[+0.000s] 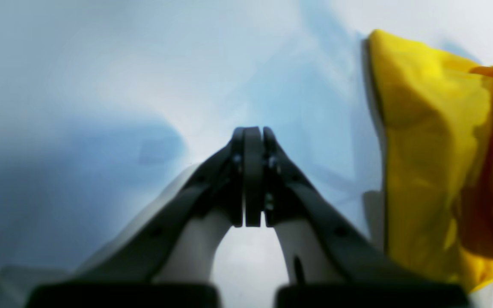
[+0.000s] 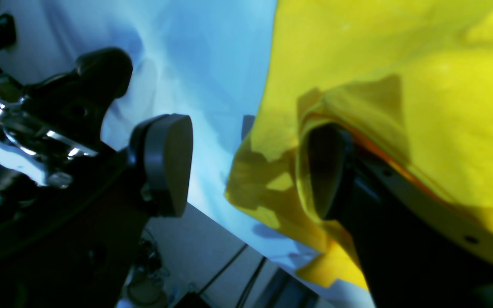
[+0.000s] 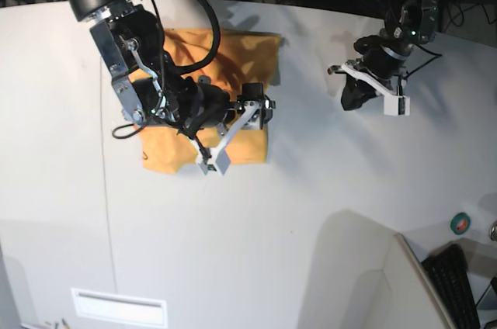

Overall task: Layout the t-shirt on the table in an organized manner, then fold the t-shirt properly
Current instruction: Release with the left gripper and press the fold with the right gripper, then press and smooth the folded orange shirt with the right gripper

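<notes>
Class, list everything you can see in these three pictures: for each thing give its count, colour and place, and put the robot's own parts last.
orange-yellow cloth t-shirt: one, folded into a rough rectangle, on the table, left of centre in the base view.
large off-white table: one, pale, fills most of the base view.
small green-rimmed round object: one, at the table's right edge; too small to identify.
black keyboard: one, lower right corner, off the table.
left claw: one, black, shut, empty, above bare table beside the shirt.
right claw: one, black, open, one finger tucked into a cloth fold.
</notes>
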Controlling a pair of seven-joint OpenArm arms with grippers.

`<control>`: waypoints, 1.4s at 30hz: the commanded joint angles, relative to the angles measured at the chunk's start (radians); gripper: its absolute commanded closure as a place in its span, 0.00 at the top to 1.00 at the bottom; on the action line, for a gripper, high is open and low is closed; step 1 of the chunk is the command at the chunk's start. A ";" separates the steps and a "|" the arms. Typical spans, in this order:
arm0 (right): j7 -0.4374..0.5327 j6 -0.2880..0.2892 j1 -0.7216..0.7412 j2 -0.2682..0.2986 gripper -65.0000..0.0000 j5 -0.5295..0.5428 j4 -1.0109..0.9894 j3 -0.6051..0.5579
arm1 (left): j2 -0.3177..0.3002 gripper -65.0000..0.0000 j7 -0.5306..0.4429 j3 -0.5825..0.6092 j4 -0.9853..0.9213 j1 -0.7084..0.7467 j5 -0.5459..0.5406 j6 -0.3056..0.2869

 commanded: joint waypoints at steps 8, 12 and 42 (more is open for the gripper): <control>0.012 -0.001 0.084 -0.076 0.58 0.010 -0.112 -0.199 | -0.010 0.00 -0.021 -0.005 0.011 -0.002 -0.009 -0.005; 0.005 -0.069 0.097 -0.080 0.58 0.010 -0.095 -0.205 | -0.010 0.00 -0.021 -0.005 0.006 -0.001 -0.006 -0.005; 0.163 -0.388 -0.008 0.223 0.00 0.011 0.038 0.152 | 0.065 0.00 -0.021 0.293 -0.335 -0.332 -0.002 -0.001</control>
